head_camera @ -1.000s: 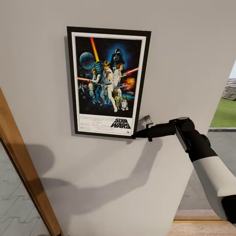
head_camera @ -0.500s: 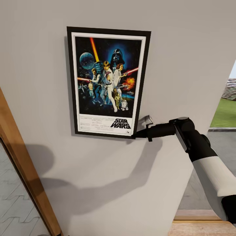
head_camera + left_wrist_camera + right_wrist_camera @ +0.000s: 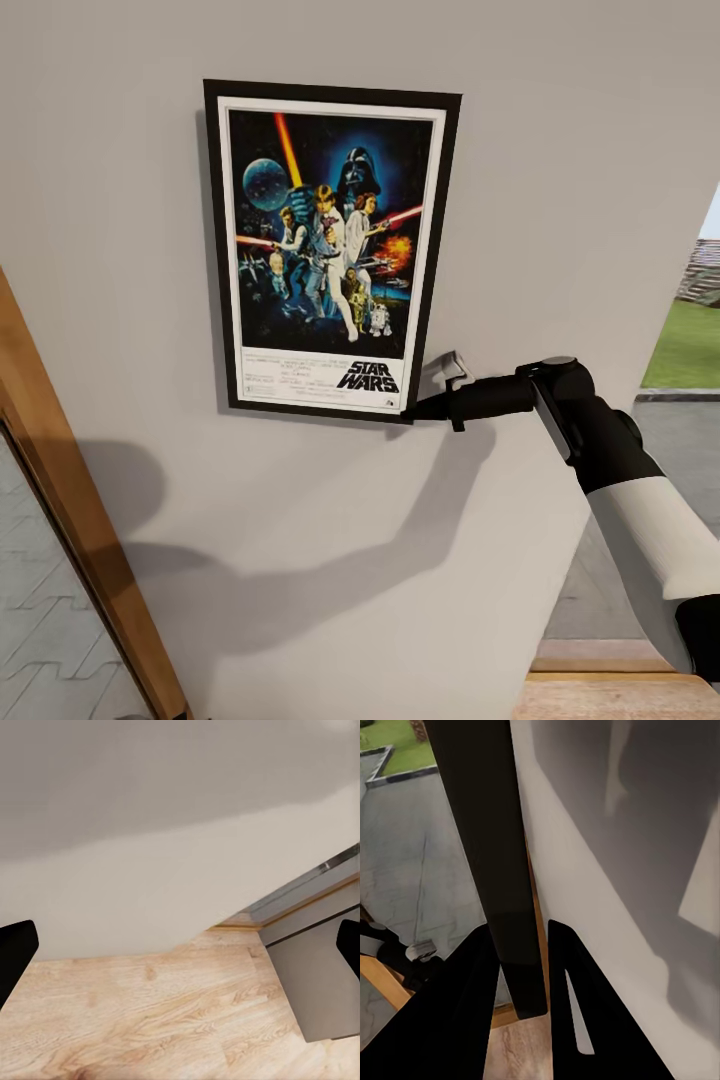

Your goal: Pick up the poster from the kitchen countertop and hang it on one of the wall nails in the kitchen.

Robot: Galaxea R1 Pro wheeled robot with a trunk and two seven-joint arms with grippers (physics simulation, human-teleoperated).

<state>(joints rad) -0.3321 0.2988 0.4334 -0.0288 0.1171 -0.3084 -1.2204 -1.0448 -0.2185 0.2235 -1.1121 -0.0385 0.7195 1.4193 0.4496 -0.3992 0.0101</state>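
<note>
Pinching the poster [image 3: 330, 250] at its lower corner, right tool [image 3: 418, 408] closed.

Wall [image 3: 560, 150]: bare on every side of the poster [image 3: 330, 250], open to approach. Poster: just off the wall, its lower right corner taken up by the right gripper [image 3: 415, 408], fingers [image 3: 472, 1005] astride the frame edge. Wooden door frame [image 3: 70, 530]: bounds the lower left. Left gripper [image 3: 180, 952]: apart, over open wood floor [image 3: 150, 1020].

One poster [image 3: 330, 250] near one wall [image 3: 560, 150], with two end effectors: right [image 3: 412, 408], left [image 3: 180, 945].
</note>
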